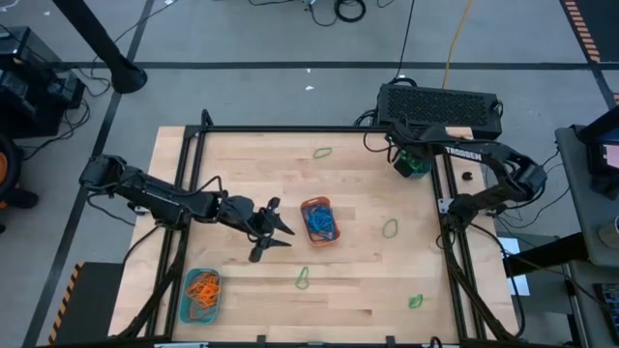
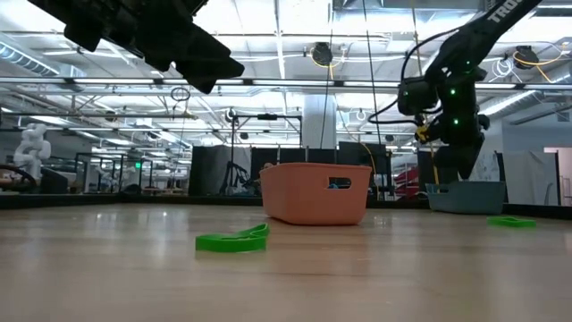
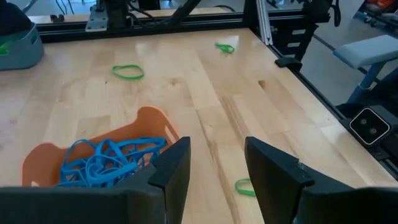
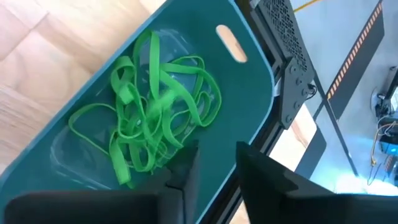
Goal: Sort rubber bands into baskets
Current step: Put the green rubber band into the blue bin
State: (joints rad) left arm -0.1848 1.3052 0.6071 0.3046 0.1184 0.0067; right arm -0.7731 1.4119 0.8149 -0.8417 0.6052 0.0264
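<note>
A heap of green rubber bands (image 4: 152,112) lies in the teal basket (image 4: 249,81) at the table's far right corner, the right gripper (image 4: 214,165) hovering above with fingers slightly apart, holding nothing. This looks like a drop-off; next comes fetching a loose green band (image 1: 391,229). The left gripper (image 1: 274,230), fingers apart and empty, waits beside the orange basket (image 1: 319,221) of blue bands (image 3: 102,163).

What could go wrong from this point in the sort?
The right tool hangs over the teal basket of green bands, fingers parted; a band might cling and get dragged back out. Loose green bands lie flat on the table, which could make them hard to pinch. The left tool hovers beside the orange basket and could nudge it.
</note>
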